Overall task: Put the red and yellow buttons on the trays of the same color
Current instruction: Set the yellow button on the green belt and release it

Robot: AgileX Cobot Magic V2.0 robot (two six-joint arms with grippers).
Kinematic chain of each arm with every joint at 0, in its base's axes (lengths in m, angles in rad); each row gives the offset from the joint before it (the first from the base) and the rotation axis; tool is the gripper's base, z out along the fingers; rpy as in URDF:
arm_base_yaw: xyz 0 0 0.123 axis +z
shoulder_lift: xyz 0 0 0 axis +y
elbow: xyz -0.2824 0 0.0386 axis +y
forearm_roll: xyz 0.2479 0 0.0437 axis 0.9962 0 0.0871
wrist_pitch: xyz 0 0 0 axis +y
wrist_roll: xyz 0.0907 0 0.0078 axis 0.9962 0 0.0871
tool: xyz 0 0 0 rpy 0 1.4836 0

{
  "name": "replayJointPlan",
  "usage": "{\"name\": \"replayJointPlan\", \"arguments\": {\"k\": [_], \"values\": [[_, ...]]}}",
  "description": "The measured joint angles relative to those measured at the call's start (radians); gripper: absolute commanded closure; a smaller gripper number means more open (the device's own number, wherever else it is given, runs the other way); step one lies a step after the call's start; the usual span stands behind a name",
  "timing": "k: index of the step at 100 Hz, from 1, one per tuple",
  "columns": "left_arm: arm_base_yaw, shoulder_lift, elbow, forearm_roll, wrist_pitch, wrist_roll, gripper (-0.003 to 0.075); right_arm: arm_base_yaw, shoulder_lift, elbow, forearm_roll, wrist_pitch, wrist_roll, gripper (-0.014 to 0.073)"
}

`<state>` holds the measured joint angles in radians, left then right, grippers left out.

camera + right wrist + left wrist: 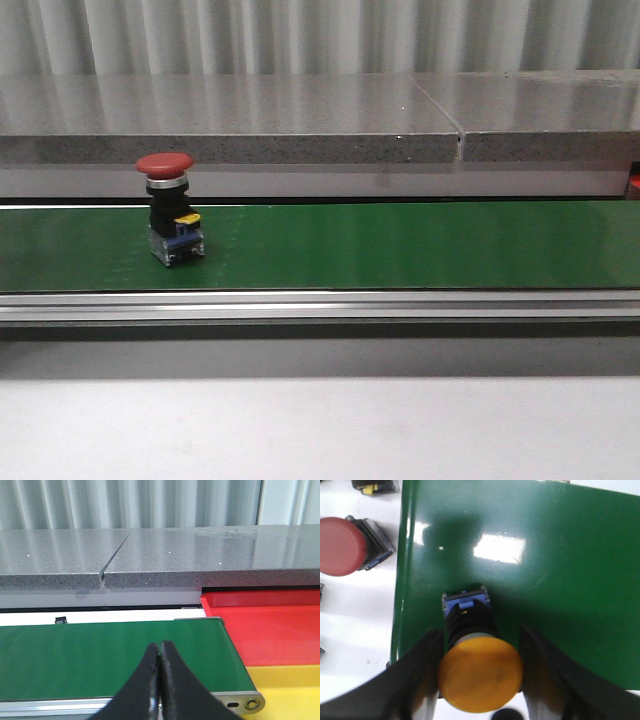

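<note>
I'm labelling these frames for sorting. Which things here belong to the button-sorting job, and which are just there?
Job:
red button on the green belt
yellow button between the left gripper fingers
red tray
yellow tray

Just there:
grey stone ledge
closed right gripper

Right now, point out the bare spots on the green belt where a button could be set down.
In the front view, the green belt is bare everywhere right of the red button. The right wrist view shows it free up to the end by the red tray. The left hand crowds its patch with the yellow button.
</note>
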<state>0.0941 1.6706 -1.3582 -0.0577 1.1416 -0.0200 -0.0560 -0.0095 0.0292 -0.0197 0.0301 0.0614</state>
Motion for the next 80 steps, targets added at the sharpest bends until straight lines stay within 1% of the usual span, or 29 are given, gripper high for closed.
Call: {"name": "replayJointPlan", "arguments": {"k": [6,11,16,21,27,41,50,57,64,78,80], "values": [[0.000,0.002,0.000,-0.004,0.000,0.006,0.0367,0.000,0.000,0.000,0.000,0.000,0.000,0.0665],[0.000,0.002,0.000,-0.004,0.000,0.013,0.0276,0.000,0.000,0.000,0.000,0.000,0.000,0.0665],[-0.002,0.002,0.000,-0.006,-0.001,0.020,0.0203,0.000,0.000,0.000,0.000,0.000,0.000,0.0665],[-0.002,0.002,0.000,-0.007,-0.004,0.020,0.0162,0.000,0.000,0.000,0.000,0.000,0.000,0.0665],[-0.002,0.002,0.000,-0.009,-0.013,0.020,0.0164,0.000,0.000,0.000,0.000,0.000,0.000,0.0665],[-0.011,-0.015,0.000,-0.009,-0.054,0.034,0.0203,0.000,0.000,0.000,0.000,0.000,0.000,0.0665],[-0.029,-0.054,0.000,-0.009,-0.081,0.055,0.0249,0.000,0.000,0.000,0.000,0.000,0.000,0.0665],[-0.053,-0.092,0.000,-0.009,-0.094,0.063,0.0321,0.000,0.000,0.000,0.000,0.000,0.000,0.0665],[-0.079,-0.130,0.000,-0.009,-0.103,0.068,0.0439,0.000,0.000,0.000,0.000,0.000,0.000,0.0665],[-0.133,-0.208,0.007,-0.013,-0.120,0.103,0.0734,0.000,0.000,0.000,0.000,0.000,0.000,0.0665],[-0.140,-0.222,0.012,-0.014,-0.121,0.102,0.0739,0.000,0.000,0.000,0.000,0.000,0.000,0.0665]]}}
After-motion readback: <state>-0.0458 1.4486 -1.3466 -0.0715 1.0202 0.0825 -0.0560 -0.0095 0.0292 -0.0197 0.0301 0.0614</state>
